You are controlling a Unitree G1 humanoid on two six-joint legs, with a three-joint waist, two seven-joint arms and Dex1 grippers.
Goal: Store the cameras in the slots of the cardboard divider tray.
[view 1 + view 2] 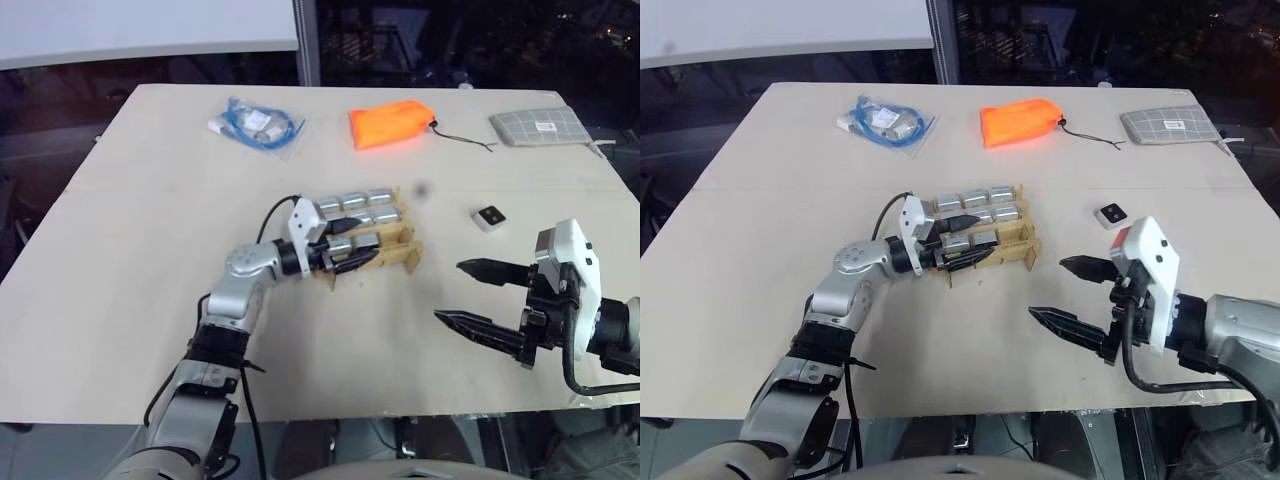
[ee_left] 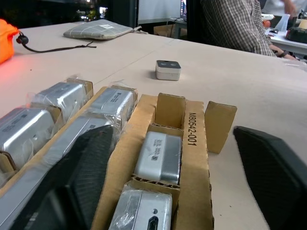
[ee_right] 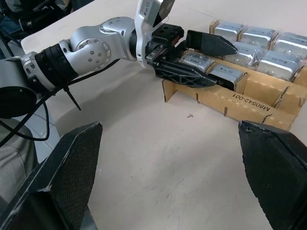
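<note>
The cardboard divider tray point(image 1: 408, 255) sits mid-table with several silver cameras point(image 1: 355, 200) lying in its slots, wrapped in clear film. My left gripper point(image 1: 362, 240) is open at the tray's near row. One finger point(image 2: 81, 182) is over the middle row and the other finger point(image 2: 273, 172) is outside the tray wall. A slotted camera point(image 2: 159, 156) lies between them, untouched. One loose camera point(image 1: 490, 217), black-faced with a pale rim, rests on the table right of the tray. My right gripper point(image 1: 449, 291) hovers open and empty, right of the tray and nearer me.
An orange fabric bag point(image 1: 390, 125), a grey checked pouch point(image 1: 540, 127) and a bagged blue cable point(image 1: 258, 125) lie along the far side of the table point(image 1: 120, 260). A person in a checked shirt point(image 2: 230, 24) sits beyond the table.
</note>
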